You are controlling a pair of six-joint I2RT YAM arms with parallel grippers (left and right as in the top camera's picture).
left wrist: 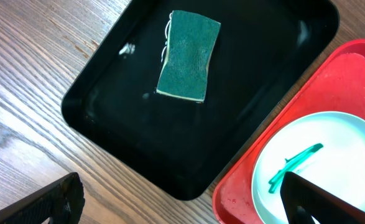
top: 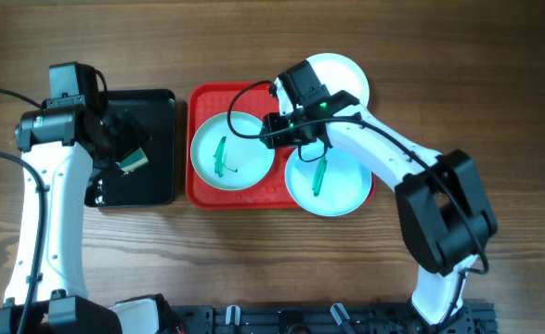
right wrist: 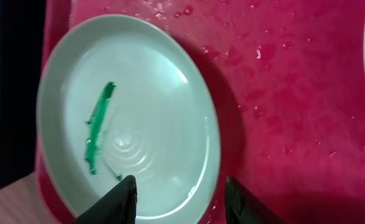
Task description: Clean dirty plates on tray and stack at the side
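The right tool (right wrist: 182, 202) stands open and holds nothing; its two fingers (right wrist: 123, 199) are spread to either side of the rim of the left mint plate (right wrist: 126, 118), one over the plate's bowl, the other over the red tray (right wrist: 281, 93); whether either finger touches the rim cannot be told. That plate lies flat in the left half of the tray and bears a green smear (right wrist: 98, 127); just beside it, in the right half, lies the right mint plate (top: 335, 195), with a green streak of its own, partly under the right arm; the white plate (top: 344, 74) sits at the tray's far right corner, reaching past the rim over the tabletop (top: 253, 260). The left tool (left wrist: 182, 186) hangs wide open and empty above the black tray (left wrist: 120, 124), which stands just left of the red one; a green sponge (left wrist: 188, 55) lies flat in it, apart from both fingers.
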